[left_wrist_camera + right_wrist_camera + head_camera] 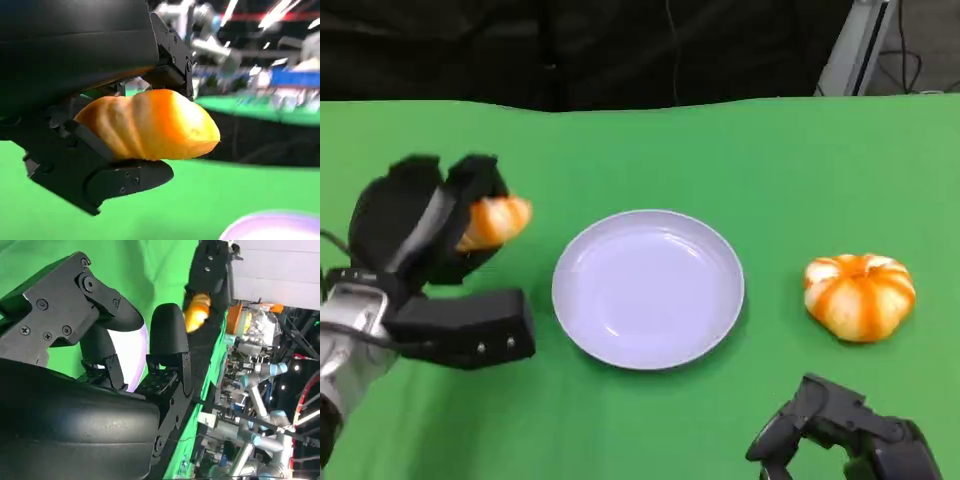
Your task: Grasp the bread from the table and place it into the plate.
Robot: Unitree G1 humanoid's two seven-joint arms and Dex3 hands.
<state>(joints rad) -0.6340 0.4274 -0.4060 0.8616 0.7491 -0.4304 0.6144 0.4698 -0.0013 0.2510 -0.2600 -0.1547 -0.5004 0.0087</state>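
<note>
Surface: green table (740,150), dark backdrop behind it; the wrist views give you blurred lab equipment past the far edge.
Left hand: your left hand (425,235) is up off the cloth, black fingers wrapped around the bread (493,222). Left wrist view shows the bread (150,125) clamped between fingers above and below, its tapered end poking out past them.
Bread: orange-gold, ridged loaf, in your left hand's grip, clear of the table, just short of the plate's near rim.
Plate: 1 pale lavender plate (575,262), round, to the inner side of your left hand, between your 2 hands. Nothing on it.
Right hand: your right hand (840,435) sits low at the near edge, holding nothing; in the right wrist view the fingers (167,337) are apart.
Other: 1 orange-and-white pumpkin-shaped bun (859,296) beyond your right hand, apart from the plate.
</note>
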